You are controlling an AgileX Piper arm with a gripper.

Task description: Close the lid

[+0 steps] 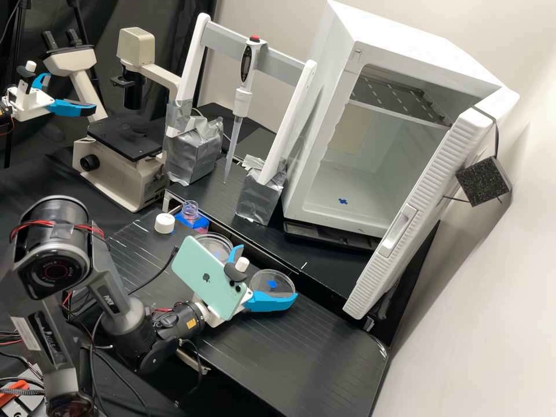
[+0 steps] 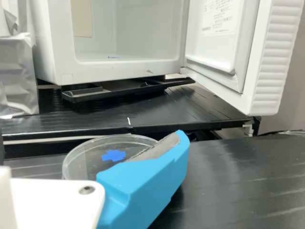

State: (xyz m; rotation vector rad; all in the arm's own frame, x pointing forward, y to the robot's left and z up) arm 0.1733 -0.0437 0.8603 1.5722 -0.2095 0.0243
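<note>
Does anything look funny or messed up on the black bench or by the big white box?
The white box's door hangs wide open, and the bottle looks uncovered, with a white cap beside it. I can't see any spills or damage.

A lab: microscope (image 1: 130, 139), pipette (image 1: 242, 102).

Lid (image 1: 272, 284): round, clear, shallow, blue-marked; is lying flat on the bench, apart from the dish. Dish (image 1: 218, 246): round, clear, low-walled, partly hidden; is resting level near the lid.
</note>
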